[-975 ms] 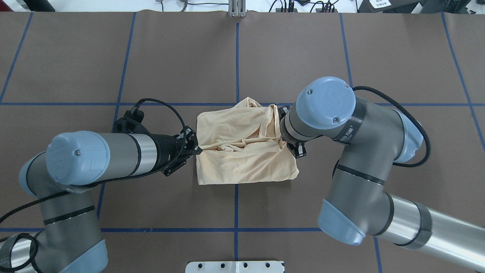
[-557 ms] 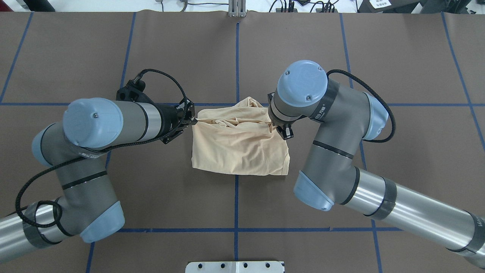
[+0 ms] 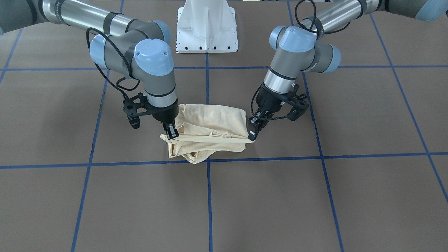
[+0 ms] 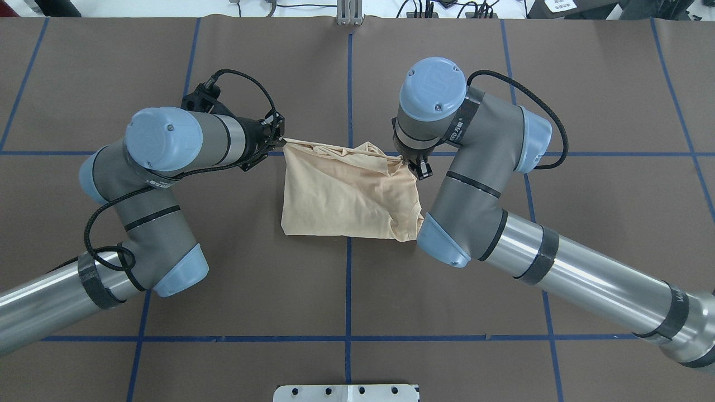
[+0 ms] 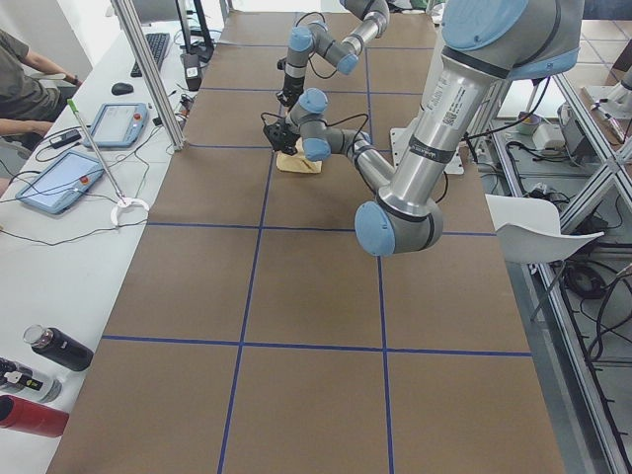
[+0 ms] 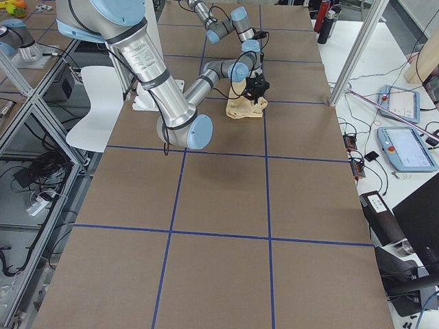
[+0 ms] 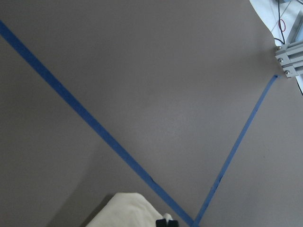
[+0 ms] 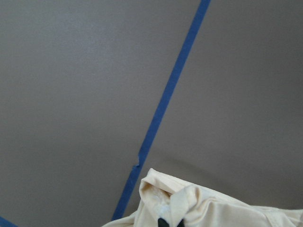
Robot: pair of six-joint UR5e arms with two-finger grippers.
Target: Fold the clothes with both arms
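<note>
The clothes are one pale cream-yellow shirt [image 4: 346, 190], bunched and partly folded on the brown table near the centre blue line. My left gripper [image 4: 281, 143] is shut on its far left corner, and the edge between the grippers is stretched taut. My right gripper [image 4: 414, 163] is shut on the far right corner, half hidden under its wrist. The front-facing view shows the shirt [image 3: 210, 120] with the left gripper [image 3: 252, 135] at its right end and the right gripper [image 3: 170, 134] at its left end. A cream fold [image 8: 208, 205] fills the bottom of the right wrist view. No print shows.
The white pedestal base [image 3: 207, 28] stands at the robot's side of the table. Blue tape lines [image 4: 348, 84] cross the brown table cover. An aluminium post [image 4: 349, 12] stands at the far edge. A seated person [image 5: 25, 79] and tablets are at a side table.
Both grippers have moved away from the robot toward the far side, carrying the held edge of the shirt. The shirt's near edge has shifted farther from the robot as well.
</note>
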